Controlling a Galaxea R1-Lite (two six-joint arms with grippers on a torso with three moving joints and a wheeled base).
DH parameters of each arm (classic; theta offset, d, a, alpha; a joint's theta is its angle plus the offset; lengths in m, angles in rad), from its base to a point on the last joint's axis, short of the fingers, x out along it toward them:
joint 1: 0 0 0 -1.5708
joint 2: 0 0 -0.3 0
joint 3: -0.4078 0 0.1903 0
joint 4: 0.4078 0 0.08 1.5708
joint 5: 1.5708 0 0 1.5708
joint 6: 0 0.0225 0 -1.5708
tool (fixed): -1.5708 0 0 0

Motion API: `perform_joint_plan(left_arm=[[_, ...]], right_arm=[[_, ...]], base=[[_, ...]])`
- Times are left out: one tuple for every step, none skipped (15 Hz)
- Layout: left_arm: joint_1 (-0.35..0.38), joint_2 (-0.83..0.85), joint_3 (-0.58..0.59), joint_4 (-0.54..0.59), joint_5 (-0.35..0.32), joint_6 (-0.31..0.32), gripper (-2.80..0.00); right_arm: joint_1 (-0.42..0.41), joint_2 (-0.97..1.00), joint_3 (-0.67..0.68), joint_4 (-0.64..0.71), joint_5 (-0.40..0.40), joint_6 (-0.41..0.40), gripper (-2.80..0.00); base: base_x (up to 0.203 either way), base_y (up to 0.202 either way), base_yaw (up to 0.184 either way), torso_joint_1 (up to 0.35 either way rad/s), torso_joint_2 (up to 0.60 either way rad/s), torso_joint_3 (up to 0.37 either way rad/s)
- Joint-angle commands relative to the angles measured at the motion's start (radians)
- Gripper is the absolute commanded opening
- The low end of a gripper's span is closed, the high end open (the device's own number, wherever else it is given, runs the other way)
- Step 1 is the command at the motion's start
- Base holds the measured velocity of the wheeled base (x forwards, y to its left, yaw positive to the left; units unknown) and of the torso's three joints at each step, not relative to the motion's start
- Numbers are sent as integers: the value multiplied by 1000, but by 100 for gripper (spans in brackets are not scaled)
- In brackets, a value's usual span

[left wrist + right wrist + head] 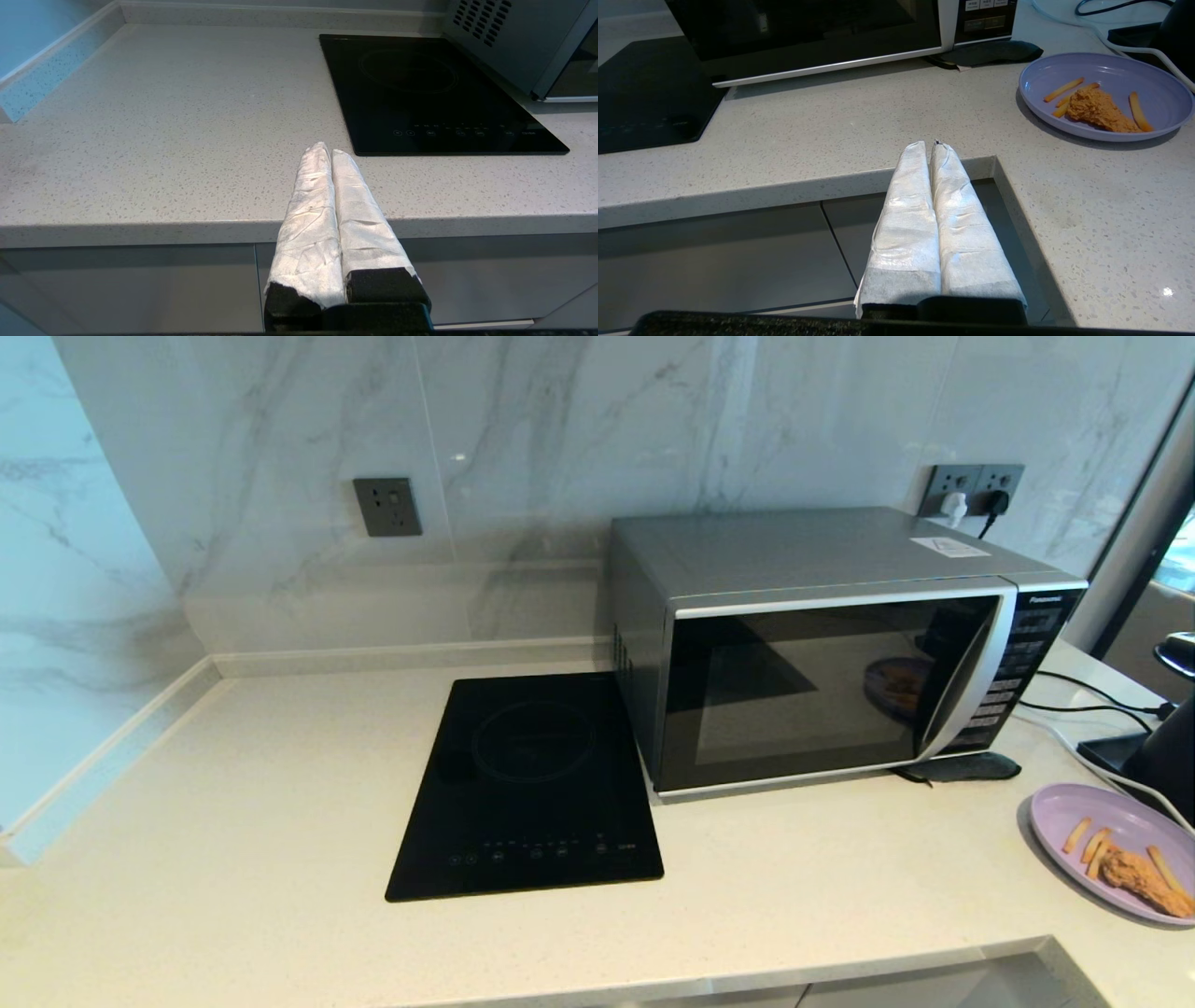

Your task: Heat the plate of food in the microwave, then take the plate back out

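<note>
head view: microwave [822,644] shut on surface [233,821]; plate of food [1116,849] right of it, near the edge. left wrist: left tool [325,151] closed, empty. right wrist: right tool [927,147] closed, empty. risk: nudging the plate off.

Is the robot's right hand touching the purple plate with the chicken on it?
Apart. In the right wrist view, the right gripper hangs shut near the counter's front edge, and bare counter separates it from the plate of food.
</note>
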Motion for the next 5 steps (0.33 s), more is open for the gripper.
perform_joint_plan(left_arm=[[0, 2, 0, 0, 1, -1, -280], [0, 2, 0, 0, 1, -1, -280], [0, 2, 0, 0, 1, -1, -280], [0, 2, 0, 0, 1, -1, -280], [0, 2, 0, 0, 1, -1, -280]], right_arm=[[0, 1, 0, 2, 1, 0, -280], [-1, 1, 0, 2, 2, 0, -280], [0, 1, 2, -1, 1, 2, -280], [0, 1, 2, -1, -1, 3, -280], [0, 1, 2, -1, -1, 3, -280]], base=[[0, 0, 0, 0, 0, 0], [0, 0, 0, 0, 0, 0], [0, 0, 0, 0, 0, 0], [0, 0, 0, 0, 0, 0], [0, 0, 0, 0, 0, 0]])
